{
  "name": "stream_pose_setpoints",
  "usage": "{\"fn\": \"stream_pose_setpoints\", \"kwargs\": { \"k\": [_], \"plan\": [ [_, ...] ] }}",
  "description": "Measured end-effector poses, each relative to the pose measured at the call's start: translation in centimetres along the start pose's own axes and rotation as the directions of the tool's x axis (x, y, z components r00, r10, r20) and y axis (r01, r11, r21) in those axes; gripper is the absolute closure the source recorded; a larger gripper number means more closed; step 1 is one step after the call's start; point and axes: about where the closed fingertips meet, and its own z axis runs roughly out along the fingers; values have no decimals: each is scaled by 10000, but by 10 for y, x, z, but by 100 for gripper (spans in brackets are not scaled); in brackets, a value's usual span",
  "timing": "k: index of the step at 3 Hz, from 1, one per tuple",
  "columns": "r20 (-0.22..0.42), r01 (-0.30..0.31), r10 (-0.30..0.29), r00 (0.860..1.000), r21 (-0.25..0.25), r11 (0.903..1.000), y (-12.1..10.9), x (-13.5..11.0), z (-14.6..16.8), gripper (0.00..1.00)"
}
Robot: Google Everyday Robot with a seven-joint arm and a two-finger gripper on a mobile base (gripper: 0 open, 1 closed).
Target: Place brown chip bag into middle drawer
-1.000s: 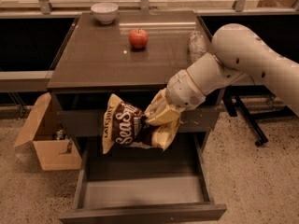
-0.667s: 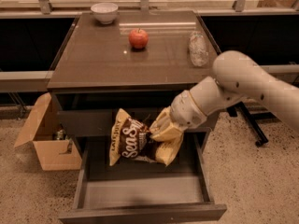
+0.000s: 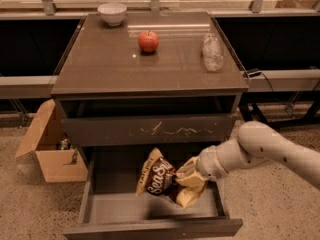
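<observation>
Seemingly hand point(image 3: 190, 185) with bag point(image 3: 157, 176) over drawer point(image 3: 114, 207)

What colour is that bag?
The chip bag: dark brown, white lettering, tan ends, in the claw over the drawer. Camera view.

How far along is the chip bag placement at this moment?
Done: the middle drawer is pulled open. In hand: the end effector grips the brown chip bag by its right end, low over the drawer floor. Left: release the bag and withdraw.
</observation>
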Motion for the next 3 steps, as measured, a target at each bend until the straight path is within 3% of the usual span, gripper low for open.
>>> {"fn": "stream_pose_setpoints", "kwargs": {
  "k": [1,2,3],
  "plan": [
    [320,-1040,1018,9943,770,9916,-20,48,19,100],
    [721,-1880,1793,9812,1427,9717,-42,88,31,100],
    [1045,-2618,2447,9640,2094,9421,-71,123,44,76]
  ]
}}
